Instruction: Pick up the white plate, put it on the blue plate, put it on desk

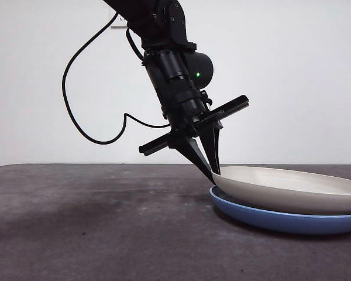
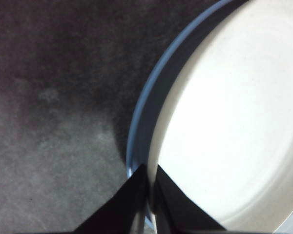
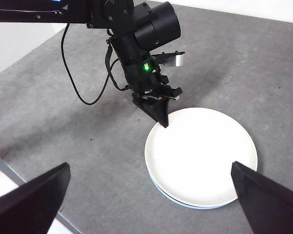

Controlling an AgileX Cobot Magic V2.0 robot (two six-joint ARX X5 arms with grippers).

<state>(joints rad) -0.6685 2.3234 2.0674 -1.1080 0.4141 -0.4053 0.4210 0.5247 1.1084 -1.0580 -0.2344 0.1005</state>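
The white plate [image 1: 292, 188] lies on top of the blue plate [image 1: 281, 219] at the lower right of the front view, its left edge tipped a little upward so that a thin gap shows between the two rims there. Both sit on the dark grey bench [image 1: 93, 228]. In the right wrist view the stack is at the lower centre of the frame, with only a narrow blue crescent showing under the near edge of the white one.

The left hand [image 1: 213, 170] comes down from the upper middle of the front view on its black arm, a green light glowing on the wrist. Its two jaws are drawn nearly together and pinch the left rim of the white plate; the left wrist view shows the cream rim running up between the two black tips, with the blue rim just outside.

The right hand [image 3: 151, 200] hangs high above the bench, well apart from the plates, its jaws spread wide at the two lower corners of its own view and holding nothing.
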